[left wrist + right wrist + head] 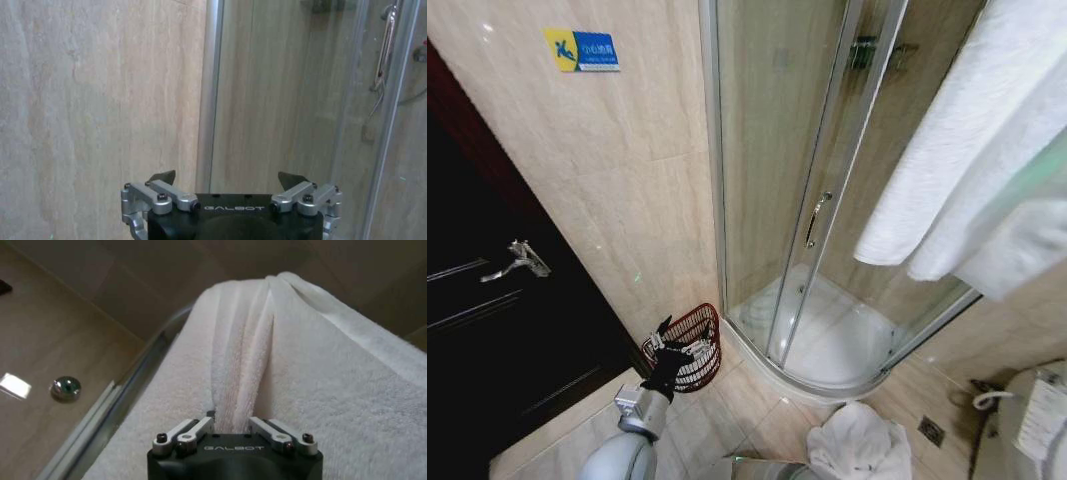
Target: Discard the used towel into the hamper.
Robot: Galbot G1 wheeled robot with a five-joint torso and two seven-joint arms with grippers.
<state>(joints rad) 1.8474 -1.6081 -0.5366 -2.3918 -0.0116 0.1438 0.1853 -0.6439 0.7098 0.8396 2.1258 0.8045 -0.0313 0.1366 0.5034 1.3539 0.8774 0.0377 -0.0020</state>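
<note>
1. Against the tiled wall beside the shower enclosure (pixel 827 250), the hamper (pixel 695 340) stands on the floor.
2. The left gripper (pixel 665 340) hovers well above the hamper, its fingers (pixel 162 176) spread apart.
3. The right gripper (pixel 232 421) is clamped on a fold of the white towel (pixel 280 365), which hangs high by the shower glass.

The hamper (pixel 687 345) stood on the floor against the wall, between the door (pixel 487 330) on its left and the shower enclosure (pixel 827 200) on its right. The left gripper (pixel 665 345) hung well above the hamper. A towel (pixel 967 160) hung at upper right; another towel (pixel 859 445) lay on the floor before the enclosure.
</note>
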